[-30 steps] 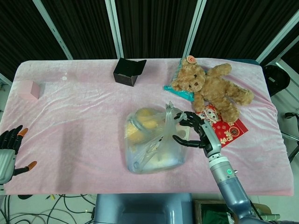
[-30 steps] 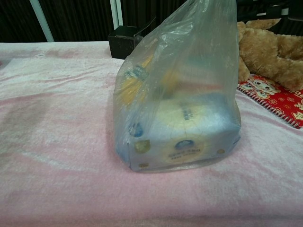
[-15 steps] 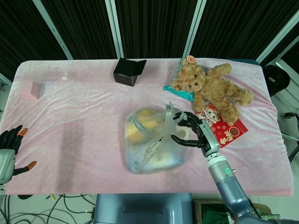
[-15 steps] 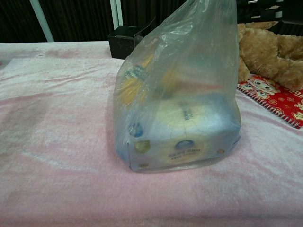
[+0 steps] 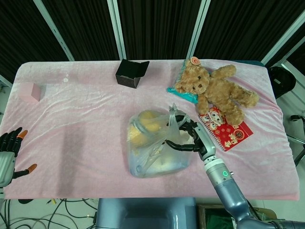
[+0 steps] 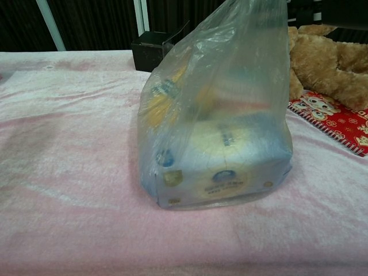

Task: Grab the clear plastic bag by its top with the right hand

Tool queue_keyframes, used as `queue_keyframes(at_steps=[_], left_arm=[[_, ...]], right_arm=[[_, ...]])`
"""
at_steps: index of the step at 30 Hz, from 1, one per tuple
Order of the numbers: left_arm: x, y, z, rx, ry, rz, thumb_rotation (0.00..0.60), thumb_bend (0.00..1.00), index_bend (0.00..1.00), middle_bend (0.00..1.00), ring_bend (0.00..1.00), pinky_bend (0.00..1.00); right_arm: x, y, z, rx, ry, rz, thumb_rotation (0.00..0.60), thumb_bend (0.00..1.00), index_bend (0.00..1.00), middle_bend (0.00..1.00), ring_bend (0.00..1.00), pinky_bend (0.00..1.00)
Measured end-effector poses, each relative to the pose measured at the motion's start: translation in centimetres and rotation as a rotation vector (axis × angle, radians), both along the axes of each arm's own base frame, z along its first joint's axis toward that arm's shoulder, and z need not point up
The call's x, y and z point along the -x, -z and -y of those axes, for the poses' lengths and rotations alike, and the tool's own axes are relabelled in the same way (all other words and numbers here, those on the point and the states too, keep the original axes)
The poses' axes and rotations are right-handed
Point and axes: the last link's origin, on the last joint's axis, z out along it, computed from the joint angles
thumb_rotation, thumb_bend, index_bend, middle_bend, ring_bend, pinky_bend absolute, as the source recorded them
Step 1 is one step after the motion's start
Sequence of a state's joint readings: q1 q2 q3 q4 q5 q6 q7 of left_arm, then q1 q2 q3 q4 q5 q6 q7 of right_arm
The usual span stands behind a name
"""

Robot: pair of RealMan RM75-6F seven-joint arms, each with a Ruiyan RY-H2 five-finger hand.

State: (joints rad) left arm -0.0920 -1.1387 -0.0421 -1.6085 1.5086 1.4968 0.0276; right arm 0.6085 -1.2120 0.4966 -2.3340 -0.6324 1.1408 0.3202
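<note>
The clear plastic bag [image 5: 155, 145] stands mid-table with yellow and white packaged goods inside; its gathered top [image 5: 172, 114] points up. In the chest view the bag [image 6: 218, 121] fills the centre and runs off the top edge. My right hand [image 5: 187, 135] is against the bag's right side at its top, with its fingers [image 5: 180, 118] apart and curved around the gathered plastic and the thumb lower down. No firm hold on the plastic shows. My left hand [image 5: 9, 151] hangs at the table's near left corner, fingers spread and holding nothing.
A brown teddy bear [image 5: 217, 88] lies at the back right, partly on a red notebook [image 5: 228, 130] and a teal packet [image 5: 183, 94]. A black box [image 5: 131, 73] sits behind the bag, and a pink block [image 5: 29, 90] sits far left.
My right hand has slid left, closer onto the bag's top, with its fingers reaching further around the plastic. The bag and my left hand have stayed put.
</note>
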Motion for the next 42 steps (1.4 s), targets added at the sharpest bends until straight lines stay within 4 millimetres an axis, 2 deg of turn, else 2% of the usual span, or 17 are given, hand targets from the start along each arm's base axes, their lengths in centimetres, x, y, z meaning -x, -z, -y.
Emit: queue_keyframes(at_steps=[15,26,30,32,38,40,42], left_arm=[[0.0,0.0,-0.1,0.007,-0.003,0.009,0.600,0.00,0.00,0.00,0.00,0.00],[0.0,0.0,0.0,0.008,-0.005,0.011,0.600,0.00,0.00,0.00,0.00,0.00],[0.1,0.0,-0.1,0.008,-0.007,0.014,0.600,0.00,0.00,0.00,0.00,0.00],[0.1,0.0,-0.1,0.009,-0.007,0.015,0.600,0.00,0.00,0.00,0.00,0.00],[0.1,0.0,-0.1,0.009,-0.007,0.016,0.600,0.00,0.00,0.00,0.00,0.00],[0.1,0.0,-0.1,0.008,-0.006,0.015,0.600,0.00,0.00,0.00,0.00,0.00],[0.1,0.0,-0.1,0.008,-0.007,0.017,0.600,0.00,0.00,0.00,0.00,0.00]], right_arm=[[-2.5,-0.5,1.4,-0.011,-0.006,0.087,0.600,0.11,0.33,0.34,0.29,0.25],[-3.7,-1.0,1.5,-0.136,0.067,0.311,0.600,0.12,0.33,0.36,0.32,0.30],[-4.0,-1.2,1.6,-0.193,0.088,0.399,0.600,0.12,0.36,0.39,0.36,0.35],[-4.2,-1.4,1.7,-0.219,0.093,0.436,0.600,0.12,0.41,0.44,0.40,0.39],[-4.7,-2.4,2.3,-0.242,0.093,0.469,0.600,0.15,0.61,0.63,0.60,0.59],[-4.9,-2.8,2.5,-0.243,0.088,0.469,0.600,0.18,0.67,0.69,0.66,0.64],[-5.1,-3.2,2.8,-0.232,0.078,0.454,0.600,0.26,0.77,0.79,0.77,0.75]])
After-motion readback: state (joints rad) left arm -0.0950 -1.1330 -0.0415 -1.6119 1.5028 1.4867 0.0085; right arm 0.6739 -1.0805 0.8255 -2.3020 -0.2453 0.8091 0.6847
